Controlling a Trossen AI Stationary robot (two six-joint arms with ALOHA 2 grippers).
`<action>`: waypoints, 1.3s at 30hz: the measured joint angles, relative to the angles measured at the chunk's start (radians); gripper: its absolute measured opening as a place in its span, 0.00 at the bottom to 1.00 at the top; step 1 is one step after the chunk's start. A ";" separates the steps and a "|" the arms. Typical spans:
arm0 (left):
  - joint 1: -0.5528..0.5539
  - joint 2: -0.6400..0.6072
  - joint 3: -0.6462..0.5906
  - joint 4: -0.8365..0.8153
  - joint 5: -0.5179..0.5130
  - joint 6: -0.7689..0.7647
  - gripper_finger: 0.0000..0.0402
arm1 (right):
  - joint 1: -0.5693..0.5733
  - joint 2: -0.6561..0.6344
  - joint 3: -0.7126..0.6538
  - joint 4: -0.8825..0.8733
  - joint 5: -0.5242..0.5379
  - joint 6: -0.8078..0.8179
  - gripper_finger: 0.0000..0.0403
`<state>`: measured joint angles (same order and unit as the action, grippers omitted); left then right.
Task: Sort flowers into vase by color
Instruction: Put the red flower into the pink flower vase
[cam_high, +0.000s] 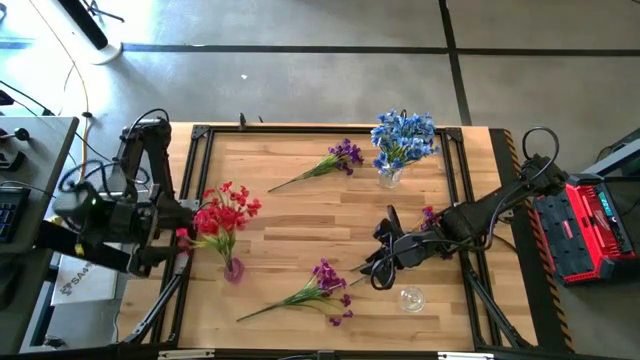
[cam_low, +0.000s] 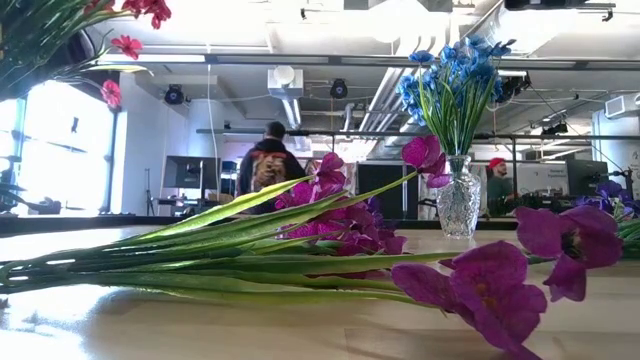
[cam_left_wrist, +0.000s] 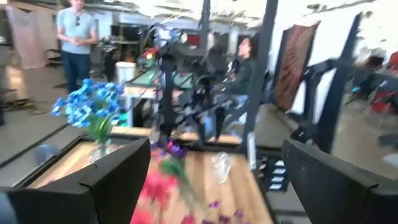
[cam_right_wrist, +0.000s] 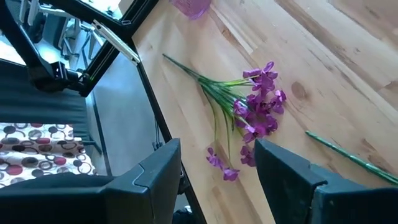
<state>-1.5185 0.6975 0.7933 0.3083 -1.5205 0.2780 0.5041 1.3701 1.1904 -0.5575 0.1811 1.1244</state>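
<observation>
The right claw (cam_high: 385, 262), half open, is hovering over the worktop (cam_high: 300, 205) near a purple spray (cam_right_wrist: 252, 112), risking snagging its thin stem askew.

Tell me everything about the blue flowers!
The blue flowers are a thick bunch of small bright blue blossoms on thin green stems. They stand upright in a small clear glass vase with a ribbed, patterned body. The vase sits on the wooden table near its far edge, toward the right arm's side. A purple spray lies flat on the table beside it, apart from it. No hand touches the blue flowers.
</observation>
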 joint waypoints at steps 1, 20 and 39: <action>0.016 -0.010 0.000 0.015 0.034 0.010 0.87 | 0.000 0.000 0.000 0.000 0.003 -0.004 0.48; 0.376 -0.014 0.143 -0.031 0.443 0.064 0.87 | 0.000 0.000 0.000 -0.012 0.038 -0.048 0.48; 0.818 0.143 0.458 -0.733 0.665 -0.387 0.69 | -0.018 -0.001 -0.036 -0.498 -0.053 0.718 0.31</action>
<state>-0.7009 0.8403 1.2513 -0.4251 -0.8555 -0.1088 0.4862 1.3689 1.1546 -1.0552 0.1284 1.8424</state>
